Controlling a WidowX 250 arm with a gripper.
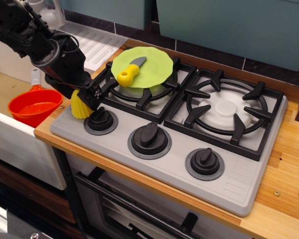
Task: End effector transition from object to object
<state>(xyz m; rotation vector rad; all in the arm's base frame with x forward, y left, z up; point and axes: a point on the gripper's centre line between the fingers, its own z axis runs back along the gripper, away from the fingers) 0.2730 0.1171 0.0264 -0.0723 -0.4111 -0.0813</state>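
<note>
My black end effector (87, 95) comes in from the upper left and sits low over the stove's front left corner. Its dark fingers are down on the top of a yellow toy corn cob (79, 109) that stands on the grey stove top (229, 184). The corn's upper part is hidden behind the fingers. I cannot tell whether the fingers are closed on it. A green plate (154, 64) with a yellow-handled toy knife (129, 72) rests on the left burner, just right of the gripper.
An orange pot (34, 107) sits in the sink at the left. Three black knobs (149, 138) line the stove front, the left one (100, 119) right beside the corn. The right burner grate (224, 109) is bare. Teal bins (239, 25) stand behind.
</note>
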